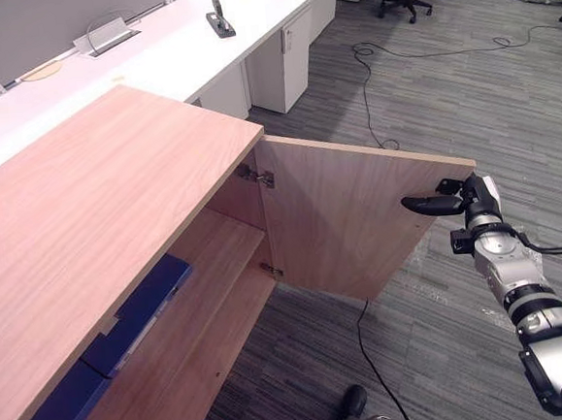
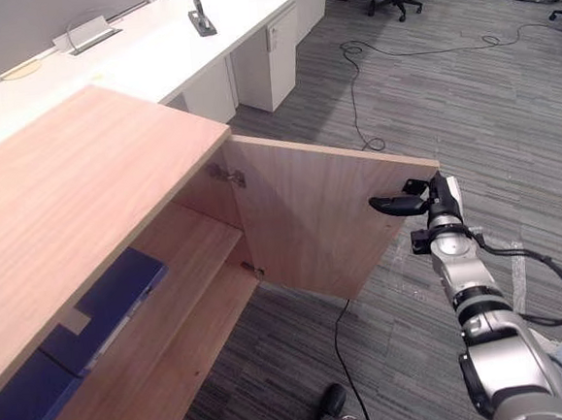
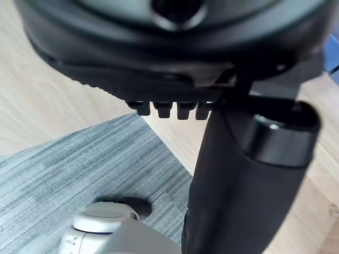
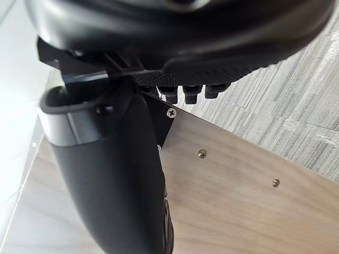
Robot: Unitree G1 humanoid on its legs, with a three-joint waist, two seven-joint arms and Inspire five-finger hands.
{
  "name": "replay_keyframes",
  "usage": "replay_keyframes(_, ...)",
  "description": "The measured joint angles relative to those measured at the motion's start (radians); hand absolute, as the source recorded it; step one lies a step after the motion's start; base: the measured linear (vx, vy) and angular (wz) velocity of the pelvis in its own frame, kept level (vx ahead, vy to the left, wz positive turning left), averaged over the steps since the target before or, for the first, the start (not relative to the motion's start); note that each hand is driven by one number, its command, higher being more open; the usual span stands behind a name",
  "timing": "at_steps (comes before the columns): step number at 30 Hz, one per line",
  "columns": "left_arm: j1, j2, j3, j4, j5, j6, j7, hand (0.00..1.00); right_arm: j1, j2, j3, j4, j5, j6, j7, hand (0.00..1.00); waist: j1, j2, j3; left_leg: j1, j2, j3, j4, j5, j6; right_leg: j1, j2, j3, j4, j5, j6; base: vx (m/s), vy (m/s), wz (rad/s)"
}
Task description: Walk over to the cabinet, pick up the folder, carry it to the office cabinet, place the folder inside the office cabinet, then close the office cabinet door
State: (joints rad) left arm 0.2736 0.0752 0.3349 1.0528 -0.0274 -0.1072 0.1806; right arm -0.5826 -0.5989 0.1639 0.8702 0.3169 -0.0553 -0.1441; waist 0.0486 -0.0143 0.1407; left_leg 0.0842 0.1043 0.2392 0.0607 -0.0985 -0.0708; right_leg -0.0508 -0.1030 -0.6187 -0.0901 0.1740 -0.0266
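Folder, blue and flat, is seen lying on the upper shelf inside the office cabinet, partly hidden beneath the cabinet's wooden top. The cabinet door is swung wide open over the grey carpet floor. The right robot hand is held at the door's free edge near its upper corner, with its fingers stretched out straight. The left robot hand is seen close to pale wood and carpet; its fingers are spread. A white desk is set behind the cabinet.
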Motion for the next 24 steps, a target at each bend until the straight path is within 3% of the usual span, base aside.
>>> replay_keyframes(8, -0.009, 0.009, -0.011, -0.001, -0.003, -0.001, 0.001, 1.00, -0.114, -0.007, 0.105, 0.057, -0.004, 0.002, 0.059, 1.00, 0.002, -0.003, 0.036, -0.025, 0.029, -0.019, 0.012, -0.004, -0.013, -0.021, 0.036, 0.011, 0.000, -0.017, -0.017, -0.11, -0.043, -0.06)
replay_keyframes(13, -0.016, 0.020, -0.019, -0.007, 0.000, -0.001, -0.008, 1.00, -0.122, -0.074, 0.311, -0.012, -0.018, 0.003, 0.111, 1.00, 0.002, 0.001, 0.039, -0.032, 0.051, -0.058, 0.016, -0.002, -0.030, -0.030, 0.080, 0.015, 0.000, -0.039, -0.047, -0.01, -0.078, -0.11)
replay_keyframes(17, -0.019, 0.038, -0.019, -0.007, 0.021, -0.002, -0.020, 1.00, -0.088, -0.265, 0.606, -0.251, -0.068, 0.019, 0.162, 1.00, -0.002, -0.006, 0.032, -0.054, 0.084, -0.053, 0.053, 0.005, -0.037, -0.038, 0.118, 0.023, 0.002, -0.058, -0.068, 0.05, -0.110, -0.13)
replay_keyframes(20, -0.020, 0.049, -0.010, -0.005, 0.043, -0.001, -0.026, 1.00, -0.044, -0.402, 0.811, -0.483, -0.137, 0.034, 0.292, 1.00, -0.003, -0.027, 0.001, -0.068, 0.092, -0.046, 0.067, 0.018, -0.033, -0.040, 0.134, 0.027, 0.003, -0.077, -0.083, 0.09, -0.141, -0.06)
replay_keyframes(22, -0.020, 0.057, 0.001, 0.003, 0.066, -0.001, -0.029, 1.00, -0.021, -0.443, 0.892, -0.655, -0.172, 0.034, 0.393, 1.00, -0.003, -0.044, -0.020, -0.074, 0.088, -0.036, 0.068, 0.025, -0.041, -0.038, 0.146, 0.036, 0.001, -0.091, -0.078, 0.08, -0.109, -0.12)
replay_keyframes(23, -0.021, 0.065, 0.004, 0.006, 0.080, 0.000, -0.030, 1.00, 0.010, -0.442, 0.920, -0.758, -0.183, 0.032, 0.442, 1.00, -0.003, -0.053, -0.041, -0.090, 0.090, -0.016, 0.066, 0.035, -0.026, -0.040, 0.158, 0.033, 0.006, -0.134, -0.011, 0.08, -0.071, -0.07)
replay_keyframes(24, -0.021, 0.047, 0.007, 0.007, 0.088, -0.003, -0.034, 1.00, 0.031, -0.444, 0.939, -0.867, -0.191, 0.016, 0.492, 1.00, 0.004, -0.029, -0.055, -0.105, 0.141, -0.021, 0.074, 0.013, -0.034, -0.113, 0.133, 0.075, 0.231, -0.198, -0.149, 0.09, -0.009, 0.05)
